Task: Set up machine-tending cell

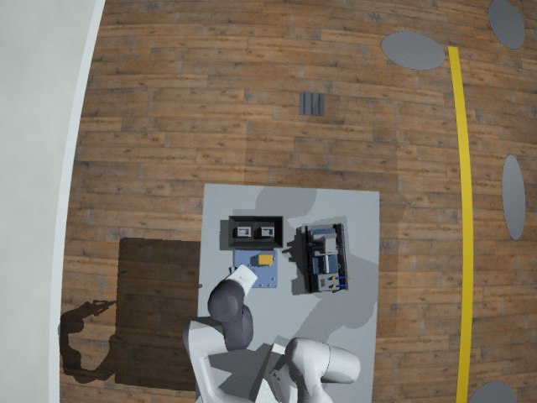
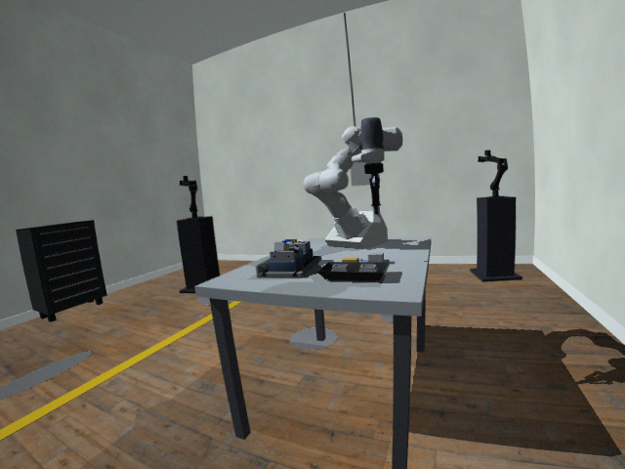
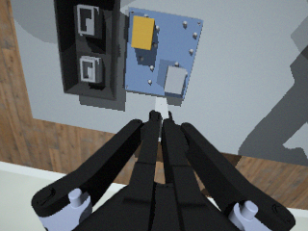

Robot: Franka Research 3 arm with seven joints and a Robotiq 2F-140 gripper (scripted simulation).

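Observation:
My gripper (image 3: 160, 106) is shut on nothing and hangs high above the table (image 2: 375, 204), over the near edge of the blue infeed plate (image 3: 163, 53). On the plate lie a brass blank (image 3: 142, 32) and an aluminium blank (image 3: 175, 79), both flat. The black outfeed tray (image 3: 87, 45) beside the plate holds two finished parts (image 3: 88, 20) (image 3: 90, 69), pocket up. The vise (image 1: 322, 258) stands to the right of the plate in the overhead view. A light grey block (image 1: 328, 248) shows in its opening; I cannot tell how it sits.
The table (image 1: 288, 277) carries the tray (image 1: 256, 232), the plate (image 1: 256, 268) and the vise close together. My arm's base (image 1: 303, 364) stands at the near end. Small pins stick up from the plate. Two camera pedestals (image 2: 495, 236) and a black cabinet (image 2: 62, 265) stand on the floor.

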